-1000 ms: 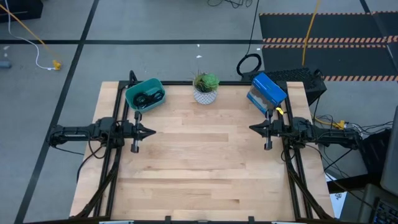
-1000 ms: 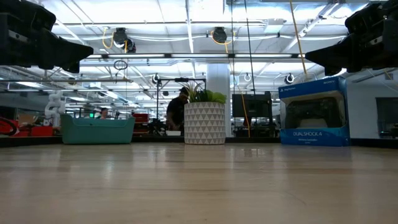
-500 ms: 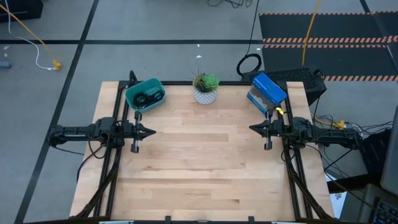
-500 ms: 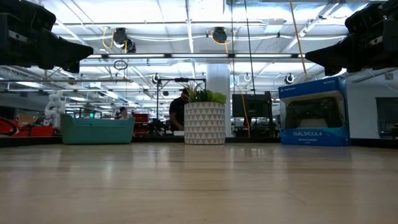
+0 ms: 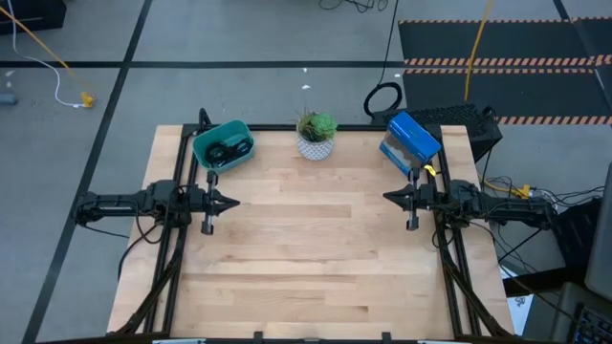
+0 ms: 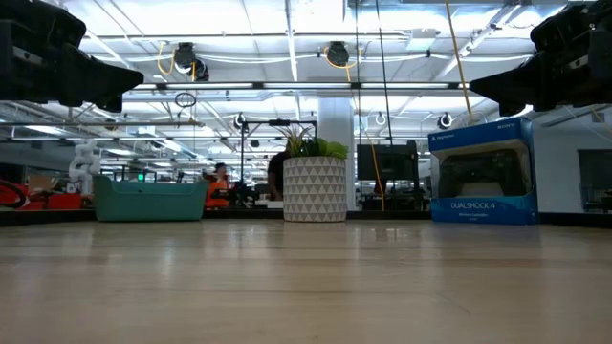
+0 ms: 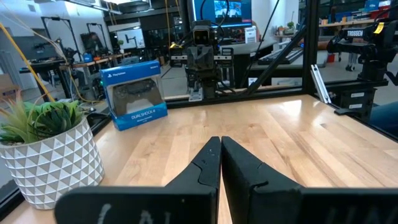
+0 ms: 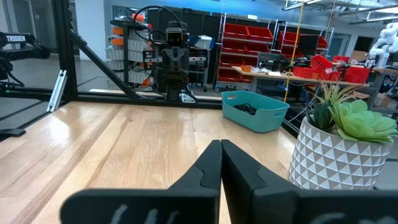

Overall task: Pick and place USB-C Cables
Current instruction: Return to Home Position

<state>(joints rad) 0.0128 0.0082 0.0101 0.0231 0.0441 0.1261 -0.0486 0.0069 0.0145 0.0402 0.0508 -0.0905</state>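
High view, open room: the table is bare across its middle and near half; the things are lined along the far edge
High view, cables: the USB-C cables are seen as one dark heap inside the teal bin at the far left corner; single cables and a long axis cannot be told apart
High view, grippers: the left gripper is held at the left edge, just nearer than the bin, and the right gripper at the right edge; both are pointed inward, well apart
High view, other things: a potted plant is set at the far middle, a blue box at the far right
Low view: the cables are hidden by the bin's wall; both grippers are held high over the bare wood; a person in orange is seen in the room behind
Left wrist view: the left gripper's fingers are pressed together, with nothing between them
Right wrist view: the right gripper's fingers are likewise closed on nothing; dark cable is seen just inside the bin's rim
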